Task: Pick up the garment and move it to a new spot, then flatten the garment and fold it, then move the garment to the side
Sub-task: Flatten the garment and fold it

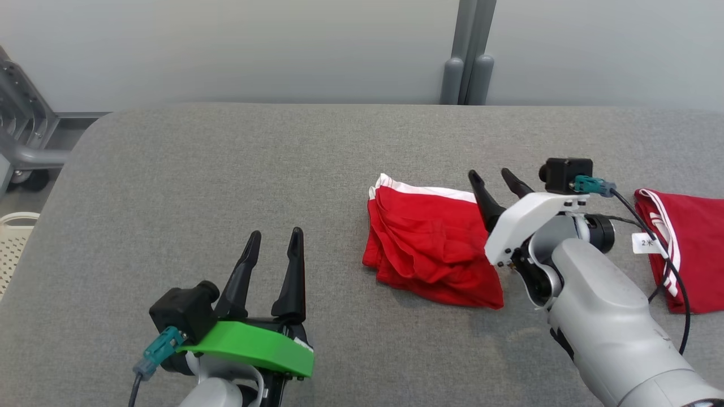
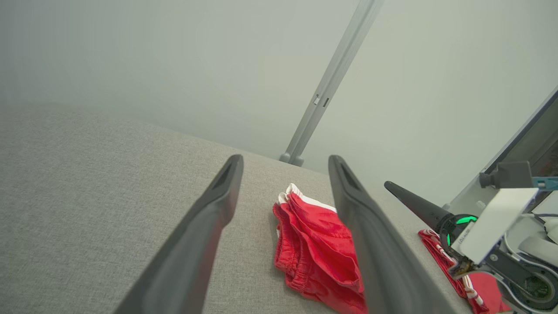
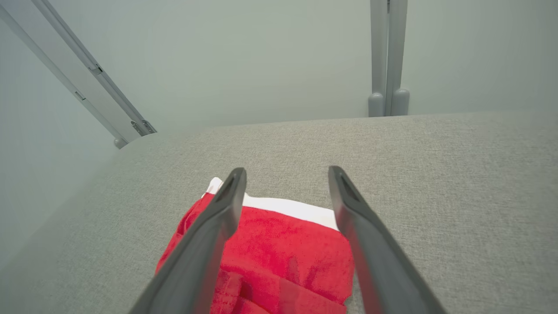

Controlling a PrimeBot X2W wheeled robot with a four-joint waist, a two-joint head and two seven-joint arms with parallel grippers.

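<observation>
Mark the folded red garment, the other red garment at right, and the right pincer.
folded red garment [image 1: 430, 243], head view, middle of cloth.
other red garment [image 1: 698, 249], head view, red cloth.
right pincer [image 1: 488, 172], head view, between fingertips.

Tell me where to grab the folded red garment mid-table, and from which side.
Likely the right edge of the red garment, just below its white band, from above with the open right tool beside it. That edge looks straight and stacked; the near left side is rumpled.

Bright even light, soft shadows, wrist views distorted
</observation>
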